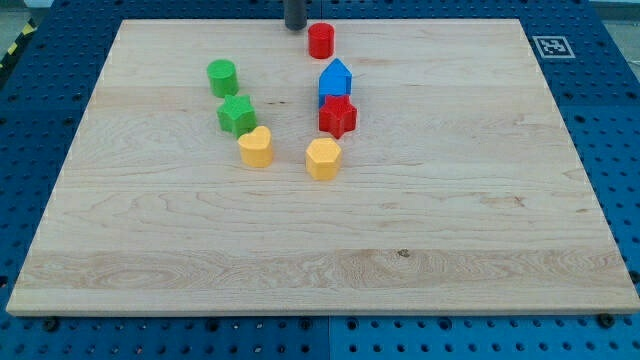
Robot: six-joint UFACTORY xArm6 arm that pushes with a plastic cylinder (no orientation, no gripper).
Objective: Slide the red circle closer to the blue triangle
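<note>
My tip [295, 27] sits at the top edge of the worktop [450, 220], a little left of its middle; the arm ends in a plain rod with no hand, so nothing opens, closes or holds. Just to the tip's right, near but apparently not touching, stands the red circle [321, 40], also close to the top edge. Below it, toward the worktop's centre, is the blue triangle [335, 80], a small gap of bare wood between the two. A red star-like block [338, 116] touches the blue triangle's lower side, and a yellow hexagon-like block [323, 158] lies further down. To the left sit a green circle [222, 77], a green star-like block [237, 115] and a yellow heart-like block [256, 146]. I judge the task partly done at best: the circle is near the triangle, yet room remains to close the gap with a push from above. No containers are in view.
</note>
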